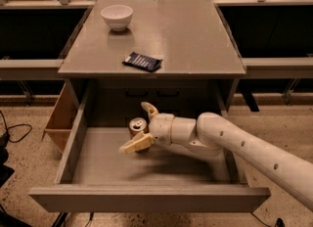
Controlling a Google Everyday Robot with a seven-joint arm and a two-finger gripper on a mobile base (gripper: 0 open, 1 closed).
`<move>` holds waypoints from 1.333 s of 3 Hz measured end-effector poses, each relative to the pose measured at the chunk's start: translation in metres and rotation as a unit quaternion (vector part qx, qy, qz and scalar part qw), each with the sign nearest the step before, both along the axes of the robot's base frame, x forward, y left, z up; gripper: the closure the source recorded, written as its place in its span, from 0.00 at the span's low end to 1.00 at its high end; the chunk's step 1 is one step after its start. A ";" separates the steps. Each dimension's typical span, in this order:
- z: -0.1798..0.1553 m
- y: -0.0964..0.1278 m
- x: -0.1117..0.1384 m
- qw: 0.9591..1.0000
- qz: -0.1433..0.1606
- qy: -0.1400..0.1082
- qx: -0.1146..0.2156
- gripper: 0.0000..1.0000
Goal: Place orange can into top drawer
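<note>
The orange can [138,125] stands upright on the flat grey bottom of the open top drawer [98,168], toward the back and left of the middle. My gripper [141,127] reaches in from the right, with the white arm lying across the drawer's right side. It is open. One finger [149,109] is behind the can and the other [134,146] is in front of it, both spread wider than the can.
A white bowl [116,16] and a dark snack packet [142,61] lie on the grey cabinet top [190,35] above the drawer. A brown cardboard box [60,119] stands against the drawer's left side. Cables lie on the floor at the far left.
</note>
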State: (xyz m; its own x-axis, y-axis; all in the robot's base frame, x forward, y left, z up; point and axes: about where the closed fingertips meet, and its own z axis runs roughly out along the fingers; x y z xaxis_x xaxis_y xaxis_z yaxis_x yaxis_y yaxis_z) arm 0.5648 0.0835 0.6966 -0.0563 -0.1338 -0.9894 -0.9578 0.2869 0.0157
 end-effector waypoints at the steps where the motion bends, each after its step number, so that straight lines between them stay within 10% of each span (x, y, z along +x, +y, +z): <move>1: 0.016 -0.002 -0.005 1.000 -0.011 -0.016 -0.014 0.00; 3: 0.087 -0.051 -0.015 0.994 -0.031 -0.066 -0.078 0.00; 4: 0.134 -0.093 -0.030 0.984 -0.016 -0.094 -0.147 0.00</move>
State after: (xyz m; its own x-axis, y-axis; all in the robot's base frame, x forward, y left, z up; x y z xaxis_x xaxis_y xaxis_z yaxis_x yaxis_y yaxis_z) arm 0.5345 -0.0097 0.8302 0.1154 -0.4175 -0.9013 -0.9263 0.2824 -0.2494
